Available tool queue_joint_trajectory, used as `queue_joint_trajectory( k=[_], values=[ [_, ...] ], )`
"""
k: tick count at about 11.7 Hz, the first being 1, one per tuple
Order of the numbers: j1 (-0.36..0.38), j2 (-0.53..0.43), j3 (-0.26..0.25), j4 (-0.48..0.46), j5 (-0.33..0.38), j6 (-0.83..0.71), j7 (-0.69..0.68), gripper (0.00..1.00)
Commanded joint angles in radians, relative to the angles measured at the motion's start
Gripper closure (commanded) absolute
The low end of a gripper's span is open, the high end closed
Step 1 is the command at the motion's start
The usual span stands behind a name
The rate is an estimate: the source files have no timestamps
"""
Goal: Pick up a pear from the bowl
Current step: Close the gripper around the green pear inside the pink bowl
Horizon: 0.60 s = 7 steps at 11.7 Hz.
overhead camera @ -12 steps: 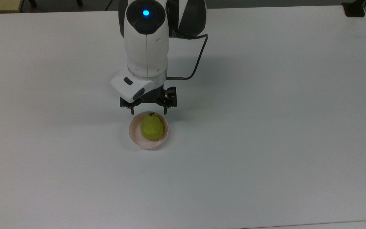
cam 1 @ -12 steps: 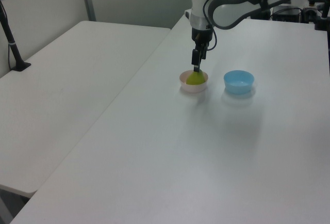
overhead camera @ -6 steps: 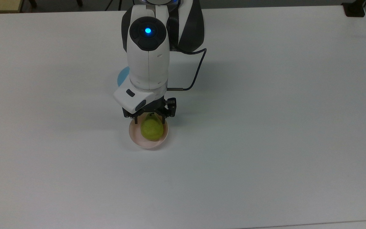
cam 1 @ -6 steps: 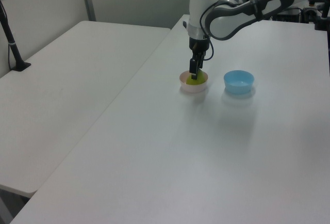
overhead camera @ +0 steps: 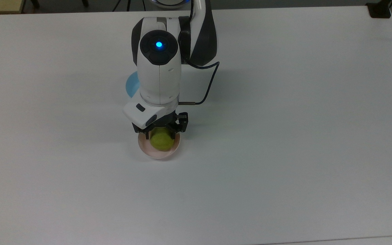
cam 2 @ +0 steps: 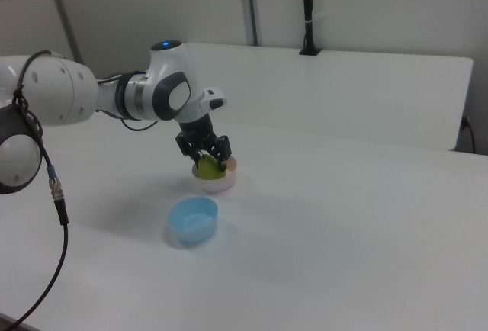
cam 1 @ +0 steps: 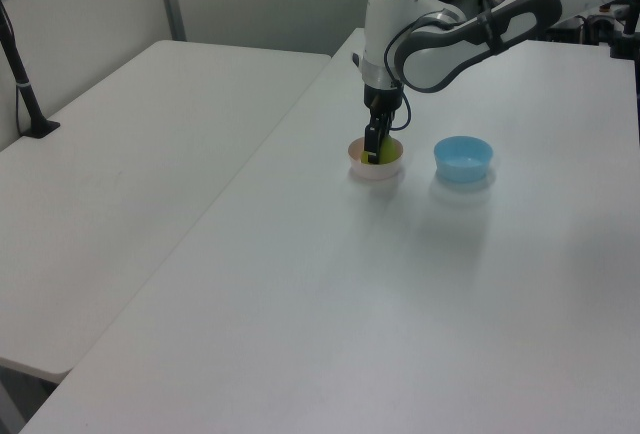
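Top view, arm: white arm (overhead camera: 159, 71) reaches down the picture from the upper edge; a blue light glows on its upper joint.
Top view, gripper: gripper (overhead camera: 158, 136) sits low over the pink bowl, one dark finger (overhead camera: 146, 135) on the top view's left of the fruit and one on the top view's right.
Gripper state: fingers spread, straddling the pear; contact with the fruit cannot be confirmed, nothing grasped.
Pear: yellow-green pear (overhead camera: 162, 142) lies inside the bowl, its upper end hidden under the gripper body.
Bowl: pale pink bowl (overhead camera: 150, 151) stands on the white table (overhead camera: 284, 136), near the middle of the surface.
Blue bowl: light blue bowl (overhead camera: 130, 85) is partly hidden behind the arm, well apart from the pink bowl.
Cable: dark cable (overhead camera: 209, 85) loops off the wrist on the top view's right.
Left view: gripper (cam 1: 373, 149) points straight down into the pink bowl (cam 1: 358, 168); pear (cam 1: 386, 157) shows as a yellow-green patch beside the fingers; blue bowl (cam 1: 463, 158) stands on the left view's right of it, apart.
Right view: gripper (cam 2: 206, 159) brackets the pear (cam 2: 208, 168) in the pink bowl (cam 2: 221, 186); blue bowl (cam 2: 193, 220) sits nearer the camera, apart, holding nothing.
Second table: another white table (cam 1: 130, 144) adjoins on the left view's left.
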Motion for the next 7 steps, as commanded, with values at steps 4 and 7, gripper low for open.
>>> queue_joint_trajectory(
  k=[4,7],
  values=[
    [0.007,0.001,-0.005,0.009,-0.017,0.024,-0.012,0.64],
    [0.008,-0.043,-0.005,0.011,-0.011,-0.002,-0.008,0.64]
  ],
)
